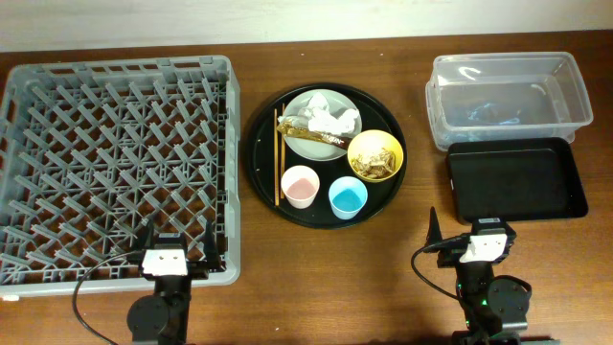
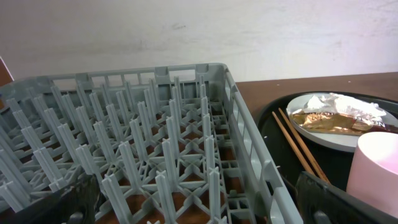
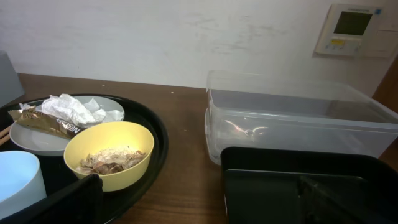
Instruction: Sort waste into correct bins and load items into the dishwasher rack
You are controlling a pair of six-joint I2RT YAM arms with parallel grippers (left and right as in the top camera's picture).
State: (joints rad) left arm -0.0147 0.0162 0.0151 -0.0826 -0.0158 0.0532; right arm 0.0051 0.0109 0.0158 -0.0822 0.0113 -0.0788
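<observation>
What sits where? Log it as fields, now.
rack: left, empty
round tray: centre, holds the dishes
plate: napkin and wrapper on it
chopsticks: left of plate
bowl: holds scraps
pink cup: near side of round tray
blue cup: right of pink cup
tub: far right, nothing seen inside
black tray: before tub, empty
left fingers: open, at rack's near edge
right fingers: open, by black tray

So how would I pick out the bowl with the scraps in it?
Find the round black tray between the grey rack and the clear tub. On its right side, next to the plate and the blue cup, sits the bowl. It is the only yellow dish and holds tan scraps.
</observation>
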